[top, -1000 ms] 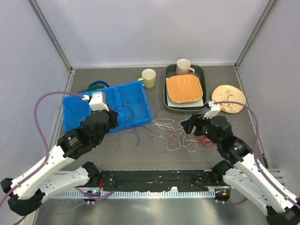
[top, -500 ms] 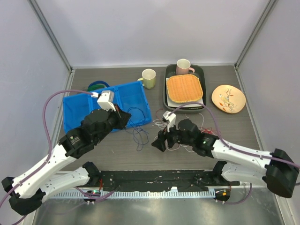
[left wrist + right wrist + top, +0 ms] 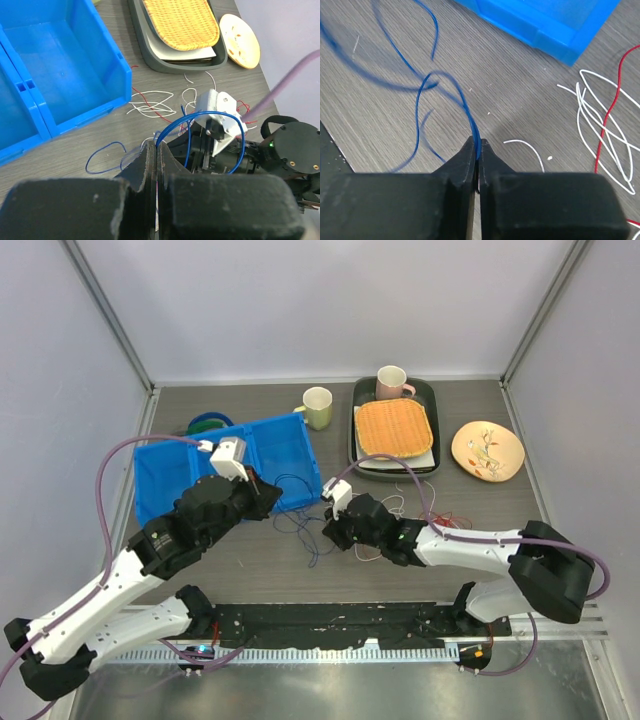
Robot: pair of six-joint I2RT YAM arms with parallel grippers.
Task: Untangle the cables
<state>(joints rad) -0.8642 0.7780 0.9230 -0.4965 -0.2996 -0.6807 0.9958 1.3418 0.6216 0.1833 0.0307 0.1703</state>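
Right pincer (image 3: 477, 146) leftward, on blue cable (image 3: 462, 103)

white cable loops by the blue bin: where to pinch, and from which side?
Pinch the white cable loops at the narrow end nearest the blue bin, where the strands converge, coming straight down from above. They lie flat on the table, and the red cable crosses farther along, so a grip there would probably snag it.

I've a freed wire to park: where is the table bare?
Free: the back strip left of the cream mug, the patch between plate and right arm, the near strip by the black rail. Crowded: centre, with white and red cables and the blue cable pinched by left tool and right tool.
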